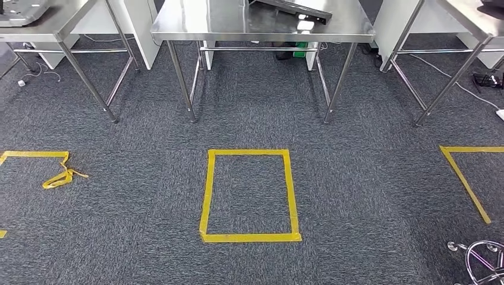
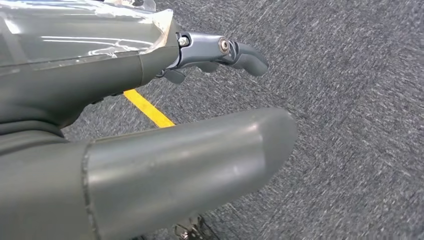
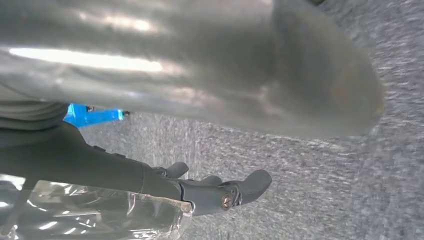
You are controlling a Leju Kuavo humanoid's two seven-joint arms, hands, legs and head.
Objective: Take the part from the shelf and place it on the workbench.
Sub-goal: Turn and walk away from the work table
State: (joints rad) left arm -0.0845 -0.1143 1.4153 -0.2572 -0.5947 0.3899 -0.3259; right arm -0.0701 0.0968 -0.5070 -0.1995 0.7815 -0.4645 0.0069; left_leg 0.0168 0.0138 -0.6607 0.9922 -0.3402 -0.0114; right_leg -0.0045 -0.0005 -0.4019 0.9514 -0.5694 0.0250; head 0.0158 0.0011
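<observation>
A steel workbench (image 1: 261, 24) stands straight ahead in the head view, with a dark flat object (image 1: 294, 9) lying at the back of its top. My left hand (image 2: 150, 160) hangs over grey carpet; its thick thumb and darker fingers (image 2: 235, 52) are apart and hold nothing. My right hand (image 3: 200, 75) also hangs over the carpet, its fingers (image 3: 230, 192) spread from the thumb with nothing between them.
More steel tables stand at the left (image 1: 53, 24) and the right (image 1: 469, 18). A yellow tape rectangle (image 1: 249, 236) marks the carpet before the middle bench, and loose tape (image 1: 59, 177) curls at the left. A chrome chair base (image 1: 484, 261) sits at the lower right. Cables (image 1: 451, 77) trail under the right table.
</observation>
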